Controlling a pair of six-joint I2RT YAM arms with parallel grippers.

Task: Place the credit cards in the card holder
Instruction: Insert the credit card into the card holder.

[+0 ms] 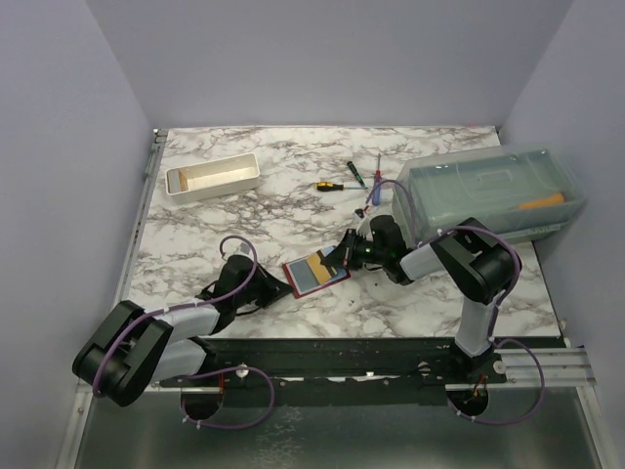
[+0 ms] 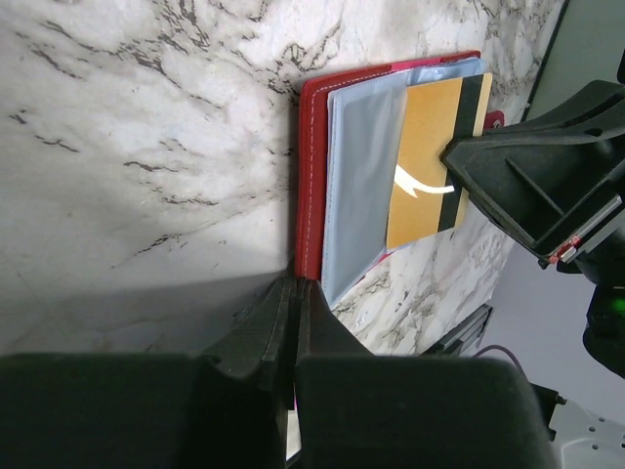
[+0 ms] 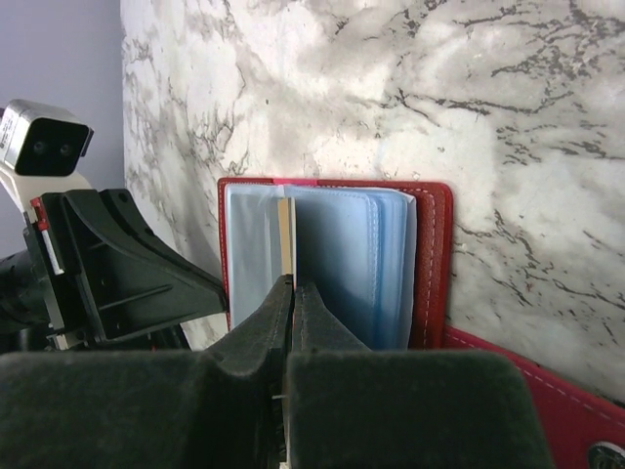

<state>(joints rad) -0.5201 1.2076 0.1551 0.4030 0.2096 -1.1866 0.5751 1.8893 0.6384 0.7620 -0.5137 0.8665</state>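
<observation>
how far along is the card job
Done: card holder lies open, left gripper pinching its edge. In hand: right gripper grips the tan card over the clear sleeves, not visibly seated. Left: slide it into a pocket; no blue card shows, so that one is unclear.

Left gripper (image 1: 284, 284) and right gripper (image 1: 344, 259) block the card holder's (image 1: 311, 277) left edge and middle. Far approach open until screwdrivers (image 1: 327, 185), white tray (image 1: 220, 187), clear plastic box (image 1: 488, 186).
</observation>
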